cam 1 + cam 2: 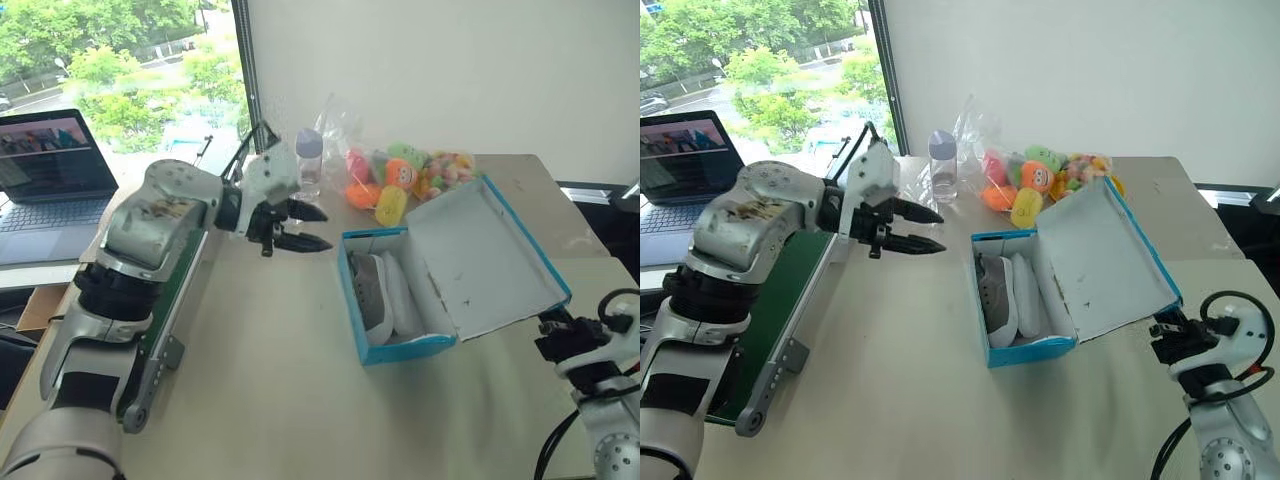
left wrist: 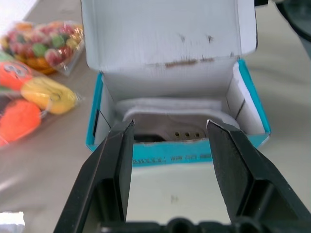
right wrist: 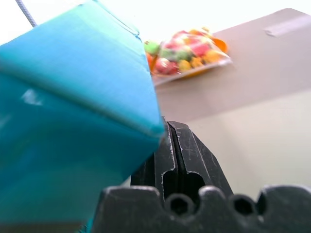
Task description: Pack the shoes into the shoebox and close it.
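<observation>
The turquoise shoebox [image 1: 402,350] stands open on the table, its white-lined lid [image 1: 490,255] tilted up and back toward the right. Both shoes [image 1: 373,292] lie side by side inside it, grey uppers and pale soles, and they appear again past my left fingers [image 2: 170,127]. My left gripper [image 1: 322,228] hovers open and empty to the left of the box, pointing at it. Low at the right, my right gripper [image 1: 548,332] is shut with nothing in it. Its tips [image 3: 170,133] sit right under the lid's blue outer edge [image 3: 73,97].
Clear bags of colourful plush toys [image 1: 405,180] and a small clear bottle [image 1: 309,158] stand behind the box by the wall. A laptop [image 1: 50,170] sits at the far left. A green and black rail [image 1: 160,330] runs along the table's left edge.
</observation>
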You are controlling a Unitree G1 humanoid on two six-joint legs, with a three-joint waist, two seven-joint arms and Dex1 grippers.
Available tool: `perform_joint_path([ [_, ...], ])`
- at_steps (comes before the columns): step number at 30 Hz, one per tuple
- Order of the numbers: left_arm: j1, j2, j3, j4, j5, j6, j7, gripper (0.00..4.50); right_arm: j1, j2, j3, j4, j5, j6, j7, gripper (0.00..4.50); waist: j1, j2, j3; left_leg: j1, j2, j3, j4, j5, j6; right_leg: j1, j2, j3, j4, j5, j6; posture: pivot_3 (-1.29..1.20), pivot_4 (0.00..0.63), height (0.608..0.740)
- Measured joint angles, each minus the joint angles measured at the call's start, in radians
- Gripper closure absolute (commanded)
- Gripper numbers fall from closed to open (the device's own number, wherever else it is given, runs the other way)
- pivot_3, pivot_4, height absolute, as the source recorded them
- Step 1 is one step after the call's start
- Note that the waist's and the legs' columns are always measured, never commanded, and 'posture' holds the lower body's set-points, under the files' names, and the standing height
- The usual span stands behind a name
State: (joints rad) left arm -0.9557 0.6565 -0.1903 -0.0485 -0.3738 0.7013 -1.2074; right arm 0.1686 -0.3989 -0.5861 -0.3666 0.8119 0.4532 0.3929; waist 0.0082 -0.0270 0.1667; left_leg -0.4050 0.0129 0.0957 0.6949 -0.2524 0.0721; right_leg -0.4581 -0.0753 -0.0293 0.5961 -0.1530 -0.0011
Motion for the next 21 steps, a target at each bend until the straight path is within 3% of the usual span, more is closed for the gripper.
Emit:
perform_joint_path([
  [7, -0.002, 0.031, 0.052, -0.005, -0.024, 0.001, 0.012, 1.99, -0.095, -0.052, 0.077, -0.061, 0.071, 0.114, -0.055, 4.45, -0.002, 0.000, 0.000, 0.001, -0.001, 0.002, 0.001, 0.000, 0.000, 0.001, 0.000, 0.002, 0.000, 0.000, 0.000, 0.00, 0.150, 0.740],
  [15, 0.018, 0.046, 0.053, -0.057, -0.026, 0.045, 0.041, 1.99, -0.309, -0.101, 0.317, -0.140, 0.075, 0.235, -0.069, 4.45, -0.010, 0.000, 0.000, 0.000, -0.001, 0.002, 0.000, 0.000, 0.001, 0.000, 0.002, 0.004, 0.000, 0.002, 0.003, 0.00, 0.150, 0.740],
  [21, 0.029, 0.062, 0.054, -0.092, -0.043, 0.073, 0.055, 1.99, -0.373, -0.140, 0.430, -0.143, 0.071, 0.299, -0.016, 4.45, -0.004, 0.000, 0.000, -0.001, -0.002, 0.003, 0.001, -0.001, 0.003, 0.000, 0.001, 0.004, -0.001, 0.004, 0.007, 0.00, 0.150, 0.740],
])
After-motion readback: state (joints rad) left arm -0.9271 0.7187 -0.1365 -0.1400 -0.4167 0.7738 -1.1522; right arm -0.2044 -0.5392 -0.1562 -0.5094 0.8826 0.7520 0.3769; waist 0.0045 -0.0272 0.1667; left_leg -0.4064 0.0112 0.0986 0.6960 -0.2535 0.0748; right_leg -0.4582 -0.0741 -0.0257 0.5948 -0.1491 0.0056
